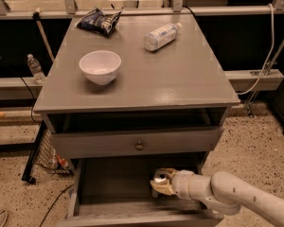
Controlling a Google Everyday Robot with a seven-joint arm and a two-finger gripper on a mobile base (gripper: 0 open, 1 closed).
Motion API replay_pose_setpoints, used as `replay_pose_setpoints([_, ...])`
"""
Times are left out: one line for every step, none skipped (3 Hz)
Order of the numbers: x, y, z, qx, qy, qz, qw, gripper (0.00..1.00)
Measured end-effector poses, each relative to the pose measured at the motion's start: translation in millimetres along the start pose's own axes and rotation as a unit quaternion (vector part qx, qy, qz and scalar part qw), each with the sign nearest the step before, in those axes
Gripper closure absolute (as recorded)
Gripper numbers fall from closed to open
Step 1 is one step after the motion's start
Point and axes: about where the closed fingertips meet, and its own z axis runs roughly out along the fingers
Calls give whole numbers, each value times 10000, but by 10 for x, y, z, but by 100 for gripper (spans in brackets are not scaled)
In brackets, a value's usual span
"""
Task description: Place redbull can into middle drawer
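Note:
The redbull can (159, 177), a slim silver can with a shiny top, stands upright inside the open middle drawer (113, 183), toward its right side. My gripper (162, 183) reaches in from the lower right on a white arm and is opening around the can. The can's lower part is hidden by the fingers and the dark drawer, so I cannot tell whether it rests on the drawer floor.
A closed drawer front with a round knob (139, 145) sits just above the open drawer. On the cabinet top are a white bowl (100, 66), a clear plastic bottle (161, 36) lying down and a dark snack bag (99, 20). A wire basket (49, 156) stands on the floor at left.

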Motion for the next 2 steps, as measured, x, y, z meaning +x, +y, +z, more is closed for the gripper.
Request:
replay_pose_setpoints([-5,10,12,-14,-4,-1,10000,35])
replay_pose_setpoints([-10,21,25,-30,-7,-3,10000,11])
